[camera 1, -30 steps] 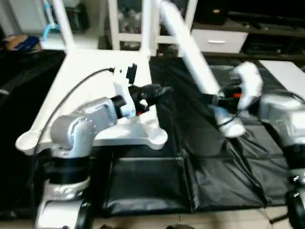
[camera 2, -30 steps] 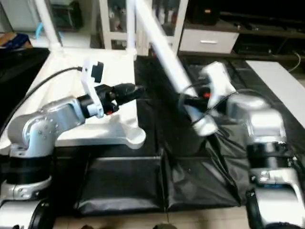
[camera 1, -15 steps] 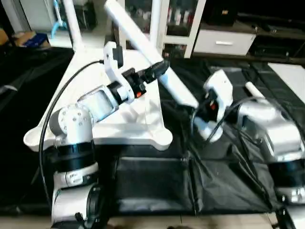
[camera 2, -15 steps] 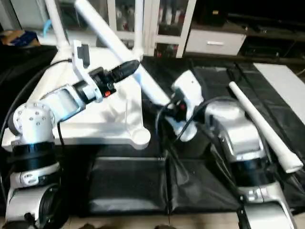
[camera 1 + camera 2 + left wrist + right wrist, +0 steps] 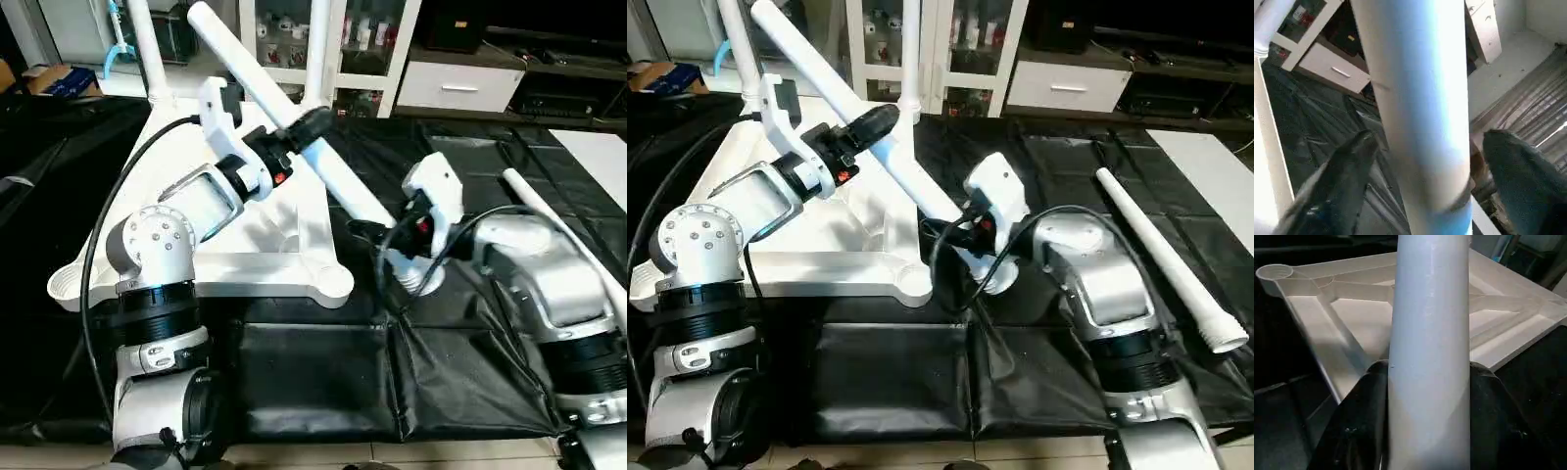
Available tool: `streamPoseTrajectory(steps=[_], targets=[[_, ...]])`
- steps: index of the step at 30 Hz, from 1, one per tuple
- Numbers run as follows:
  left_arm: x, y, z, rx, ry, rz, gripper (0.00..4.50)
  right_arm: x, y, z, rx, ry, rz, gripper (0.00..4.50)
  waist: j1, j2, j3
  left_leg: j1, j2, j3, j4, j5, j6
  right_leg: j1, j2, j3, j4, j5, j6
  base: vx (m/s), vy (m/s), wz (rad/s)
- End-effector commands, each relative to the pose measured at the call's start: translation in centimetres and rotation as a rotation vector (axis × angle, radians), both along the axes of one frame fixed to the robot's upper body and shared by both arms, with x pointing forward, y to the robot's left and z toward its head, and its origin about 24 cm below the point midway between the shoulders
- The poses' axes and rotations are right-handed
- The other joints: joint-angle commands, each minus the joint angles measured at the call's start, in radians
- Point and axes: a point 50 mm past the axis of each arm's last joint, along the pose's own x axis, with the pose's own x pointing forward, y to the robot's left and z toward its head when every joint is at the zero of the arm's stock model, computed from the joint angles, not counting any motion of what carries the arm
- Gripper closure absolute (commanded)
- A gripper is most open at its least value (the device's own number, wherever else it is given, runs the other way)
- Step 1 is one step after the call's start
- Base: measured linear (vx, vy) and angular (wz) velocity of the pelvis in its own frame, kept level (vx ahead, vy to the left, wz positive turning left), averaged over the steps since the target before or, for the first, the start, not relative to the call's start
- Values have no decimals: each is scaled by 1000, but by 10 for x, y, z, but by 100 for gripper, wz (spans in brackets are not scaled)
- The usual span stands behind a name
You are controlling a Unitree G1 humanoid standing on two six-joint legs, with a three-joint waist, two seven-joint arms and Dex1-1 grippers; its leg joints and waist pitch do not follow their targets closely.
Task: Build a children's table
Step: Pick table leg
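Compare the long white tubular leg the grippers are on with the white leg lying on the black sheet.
The held white tubular leg slants up off the sheet; the loose white leg lies flat on the black sheet. The held one sits between gripper fingers; the loose one lies untouched. Both are long, white, tapered tubes.

The white tabletop [image 5: 176,186] lies upside down, ribs up; one leg [image 5: 294,127] slants above it, another leg [image 5: 1161,257] lies aside.
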Motion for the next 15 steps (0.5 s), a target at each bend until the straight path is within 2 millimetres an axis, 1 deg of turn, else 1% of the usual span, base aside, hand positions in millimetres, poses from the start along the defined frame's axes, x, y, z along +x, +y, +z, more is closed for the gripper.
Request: streamPoseTrajectory(steps=[1,2,4,7,11,12,14,15], targets=[[1,-4,5,11,-7,2,112,-1,4,5,4,-26,-2,269,2,1,-76,13,4,8,-67,-142,55,68,-30,22,-67,-184,-196,0,0,0],[1,-4,5,11,-7,2,112,-1,4,5,4,-26,-2,269,2,1,-76,13,4,8,-68,-143,54,68,-30,22,-67,-184,-195,0,0,0],[2,-4,5,15,-9,11,131,0,6,5,11,-27,-10,269,1,0,-75,13,3,8,-68,-148,51,67,-31,21,-68,-191,-191,0,0,0],[3,-4,7,25,-29,26,161,3,10,5,21,-29,-25,269,1,2,-75,14,4,7,-69,-155,45,67,-31,22,-70,-202,-185,0,0,0],[2,-4,7,44,-41,25,196,2,11,4,23,-29,-24,269,1,3,-75,15,5,7,-70,-155,41,66,-30,22,-68,-189,-184,0,0,0],[2,-4,7,49,-43,25,211,2,12,4,22,-29,-23,269,1,3,-76,15,4,6,-70,-153,41,67,-31,22,-67,-184,-185,0,0,0],[3,-2,7,58,-44,42,219,2,12,4,22,-30,-24,269,2,4,-75,14,4,7,-70,-147,41,68,-31,23,-66,-172,-188,0,0,0],[3,-2,8,67,-50,47,226,3,12,5,23,-31,-29,269,1,2,-76,14,4,7,-69,-145,41,68,-31,23,-65,-169,-189,0,0,0]])
